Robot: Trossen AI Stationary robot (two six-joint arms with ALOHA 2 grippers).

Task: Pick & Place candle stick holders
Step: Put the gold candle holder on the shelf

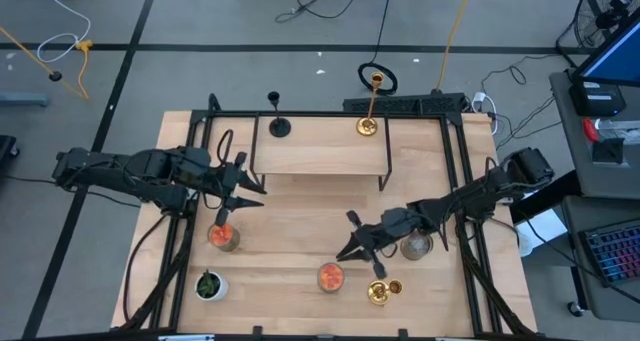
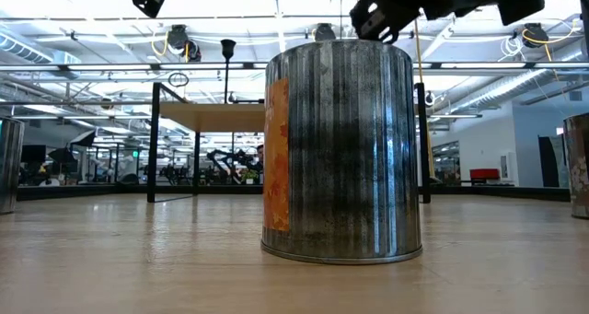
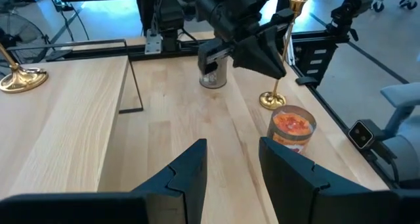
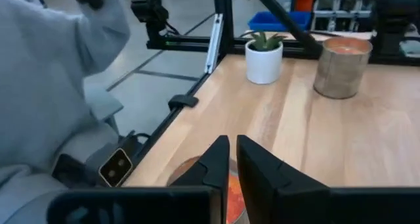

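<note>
One gold candlestick [image 1: 369, 106] and the short black candlestick [image 1: 276, 118] stand on their bases on the raised wooden shelf [image 1: 320, 156] at the far side. The second gold candlestick [image 1: 381, 289] stands upright on the table at the near right; it also shows in the left wrist view [image 3: 281, 60]. My left gripper [image 1: 245, 188] is open and empty, above the table in front of the shelf's left end. My right gripper [image 1: 350, 247] is shut and empty, above an orange-topped tin [image 1: 330, 277], left of that gold candlestick.
A second orange-topped tin [image 1: 223, 237] and a small green plant in a white pot [image 1: 208, 285] stand at the near left. A third tin [image 1: 415, 245] sits under my right arm. A person's grey sleeve [image 4: 46, 73] shows beyond the table's near edge.
</note>
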